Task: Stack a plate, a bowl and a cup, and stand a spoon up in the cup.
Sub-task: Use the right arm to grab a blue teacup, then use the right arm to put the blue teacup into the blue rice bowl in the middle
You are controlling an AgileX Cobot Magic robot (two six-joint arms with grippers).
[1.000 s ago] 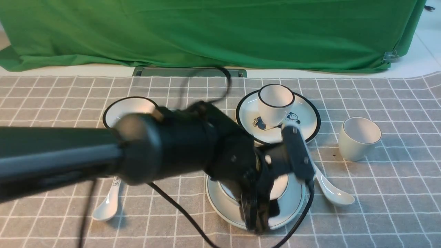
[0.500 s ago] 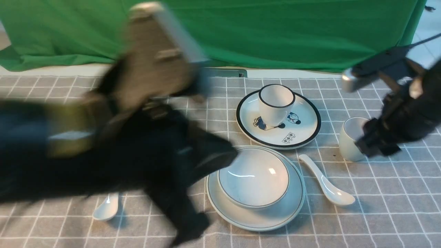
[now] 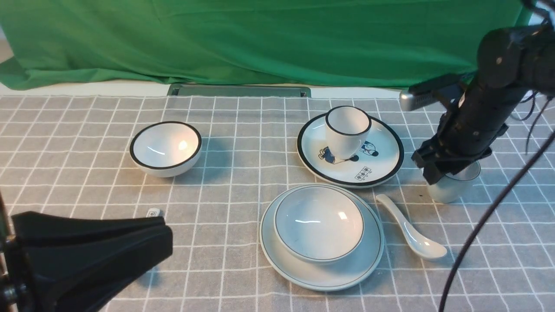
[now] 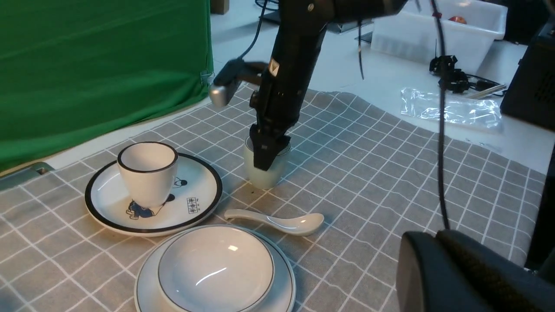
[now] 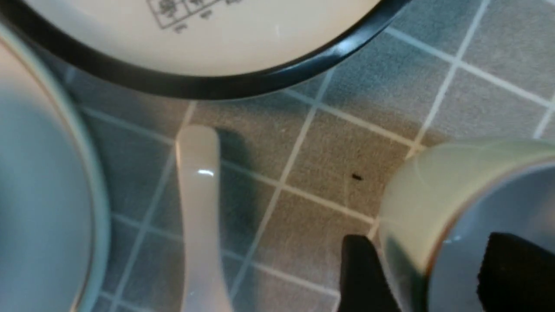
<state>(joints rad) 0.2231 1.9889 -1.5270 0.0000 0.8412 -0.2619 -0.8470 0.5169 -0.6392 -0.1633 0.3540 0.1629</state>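
My left claw (image 3: 167, 236) sits low at the near left of my front view, its fingers pressed together with nothing between them. Over on the far right, my right arm (image 3: 498, 86) slopes down and inward, the wrist bent so the right claw (image 3: 448, 167) points downward, its two fingertips standing apart in the right wrist view.

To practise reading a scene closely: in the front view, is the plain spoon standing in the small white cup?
No, the spoon lies on the cloth beside the plate.
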